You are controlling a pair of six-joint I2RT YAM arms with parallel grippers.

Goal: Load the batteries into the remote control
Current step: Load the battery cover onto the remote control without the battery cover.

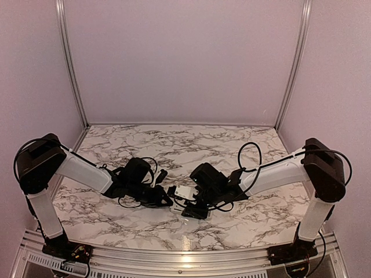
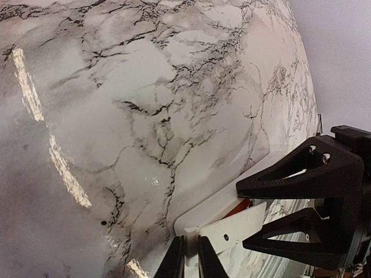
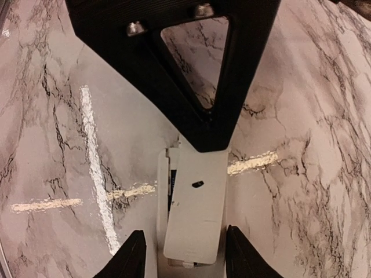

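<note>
while the right gripper (image 3: 184, 255), jaws apart, straddles the slim white plastic remote control (image 3: 194, 214) at lower centre, steadying it, the left gripper (image 2: 190, 258) looks nearly closed, holding the end of the remote's white battery cover.

Looks like a lab test cell: marble-patterned counter (image 1: 174, 145) boxed in by plain pale walls (image 1: 179, 58) and aluminium frame posts (image 1: 71, 63), arm bases bolted at near edge.
</note>
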